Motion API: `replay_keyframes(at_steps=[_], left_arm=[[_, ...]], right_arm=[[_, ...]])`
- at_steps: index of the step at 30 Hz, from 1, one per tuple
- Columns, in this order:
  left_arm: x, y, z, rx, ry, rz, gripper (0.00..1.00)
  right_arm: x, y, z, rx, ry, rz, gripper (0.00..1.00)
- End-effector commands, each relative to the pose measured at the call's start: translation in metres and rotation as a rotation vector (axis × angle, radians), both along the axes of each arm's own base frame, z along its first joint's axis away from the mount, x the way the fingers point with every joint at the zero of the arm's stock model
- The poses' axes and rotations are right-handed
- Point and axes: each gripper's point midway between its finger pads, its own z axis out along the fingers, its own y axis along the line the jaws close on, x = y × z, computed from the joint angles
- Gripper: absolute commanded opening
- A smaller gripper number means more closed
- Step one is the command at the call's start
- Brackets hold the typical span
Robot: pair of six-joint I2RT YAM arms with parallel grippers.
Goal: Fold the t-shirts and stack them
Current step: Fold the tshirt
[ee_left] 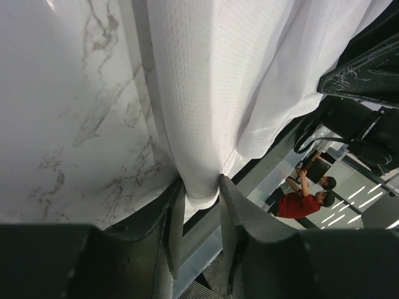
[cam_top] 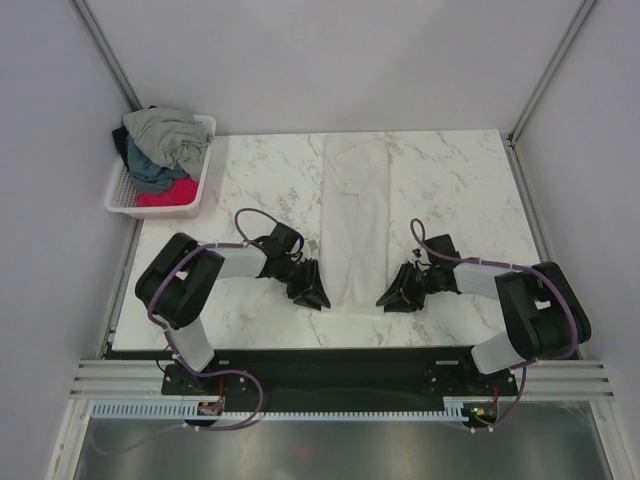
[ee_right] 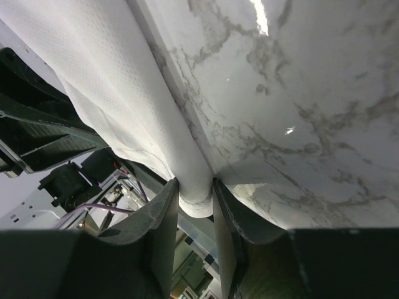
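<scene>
Top view: a plain white, soft cloth short-sleeved shirt, the white t-shirt (cam_top: 356, 215), lies folded into a long narrow strip on the middle of the white marble-patterned table (cam_top: 465, 190), running from 12 o'clock to 6 o'clock. The left gripper (cam_top: 313, 296) sits at the strip's 7 o'clock corner and the right gripper (cam_top: 391, 299) at its 5 o'clock corner, both at the near hem. At the table's 10 o'clock corner stands a white plastic lattice basket (cam_top: 152, 211). It holds a crumpled grey-green t-shirt (cam_top: 165, 130) on top, a dark teal t-shirt (cam_top: 150, 172) under it and a red-pink t-shirt (cam_top: 165, 194) at the 6 o'clock side.

Left wrist view: the left gripper (ee_left: 199, 202) has its two dark fingers (ee_left: 176, 218) drawn in to a narrow gap, with a fold of the white t-shirt (ee_left: 206, 93) at the hem corner pinched between them. The cloth touches both inner faces. The table (ee_left: 75, 112) shows at 9 o'clock, and a person in a red top (ee_left: 300, 204) stands in the background at 4 o'clock.

Right wrist view: the right gripper (ee_right: 194, 202) is likewise nearly closed, its fingers (ee_right: 163, 215) clamping a rounded fold of the white t-shirt (ee_right: 112, 99) at the hem. The table (ee_right: 299, 112) lies at 2 o'clock.
</scene>
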Motion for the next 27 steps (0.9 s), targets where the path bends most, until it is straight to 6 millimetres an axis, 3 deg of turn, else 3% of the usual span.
replay_keyframes(at_steps=[1, 6, 8, 9, 12, 15, 20, 23, 27], left_arm=[[0.003, -0.005, -0.002, 0.0, 0.001, 0.009, 0.35], [0.0, -0.007, -0.001, -0.007, 0.002, -0.001, 0.25], [0.0, -0.007, 0.0, -0.008, 0.001, -0.001, 0.2], [0.0, -0.007, 0.0, -0.007, -0.003, -0.001, 0.1], [0.0, -0.006, 0.003, -0.004, -0.009, 0.001, 0.02], [0.001, -0.005, 0.01, -0.009, -0.03, -0.001, 0.02], [0.012, -0.012, 0.042, -0.061, -0.109, -0.022, 0.02], [0.025, -0.013, 0.064, -0.094, -0.161, -0.021, 0.02], [0.049, -0.008, 0.082, -0.114, -0.201, -0.012, 0.02]], right_arm=[[0.001, 0.005, -0.001, 0.002, -0.017, 0.008, 0.36], [-0.003, 0.007, 0.0, 0.008, -0.018, 0.023, 0.28], [-0.003, 0.007, 0.001, 0.004, -0.022, 0.025, 0.21], [-0.003, 0.007, 0.003, 0.004, -0.029, 0.026, 0.17], [-0.003, 0.005, 0.007, -0.001, -0.048, 0.034, 0.05], [-0.003, 0.003, 0.012, -0.013, -0.071, 0.052, 0.0], [0.012, 0.0, 0.037, -0.022, -0.16, 0.076, 0.0], [0.024, -0.001, 0.052, -0.025, -0.208, 0.087, 0.0], [0.058, 0.0, 0.073, -0.024, -0.283, 0.077, 0.0]])
